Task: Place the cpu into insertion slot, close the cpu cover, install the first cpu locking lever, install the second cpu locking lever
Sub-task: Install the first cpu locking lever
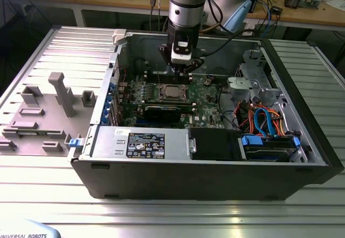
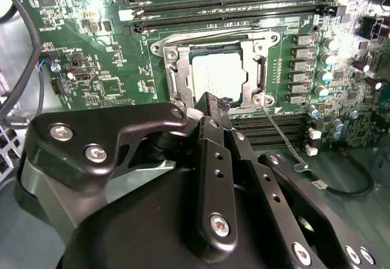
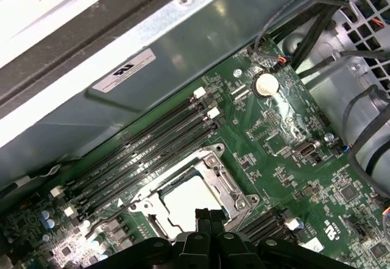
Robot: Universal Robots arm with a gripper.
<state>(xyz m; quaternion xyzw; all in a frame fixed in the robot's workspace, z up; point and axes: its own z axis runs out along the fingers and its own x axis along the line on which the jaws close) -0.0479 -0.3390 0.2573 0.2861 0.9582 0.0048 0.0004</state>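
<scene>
Okay, your pincer (image 1: 182, 75) hangs down inside the open case (image 1: 215, 173), low over the board (image 1: 207, 95). Its tips are just above the near edge of the slot (image 2: 214, 38). In both wrist views the fingers (image 3: 203, 215) sit pressed narrow with hardly any gap. You hold nothing between them that can be seen.

The cpu (image 2: 216, 74) lies flat in the slot, just ahead of the pincer tips. Its silvery top shows through the window of the cover (image 2: 175, 74). The cover is down over the cpu, with its frame around the chip's edges. In the first wrist view you get the same: cpu seated, cover flat on it, tips at the slot's edge. Whether the tips touch the cover, you cannot tell.

One lever (image 2: 281, 136), a thin wire rod, runs out from the slot corner right beside the pincer. It crosses the nearer memory slots (image 2: 268, 132), and its hooked end is well clear of the slot frame. More memory slots lie on the far side of the cpu from the pincer.

A coin cell (image 3: 265, 84) sits on the board well apart from the tips. The case stands on a ribbed bench (image 1: 172, 211). Coloured cables (image 1: 264, 119) bunch off to the exterior view's right of the pincer. Grey blocks (image 1: 59, 92) stand outside the case, well off to the exterior view's left.
</scene>
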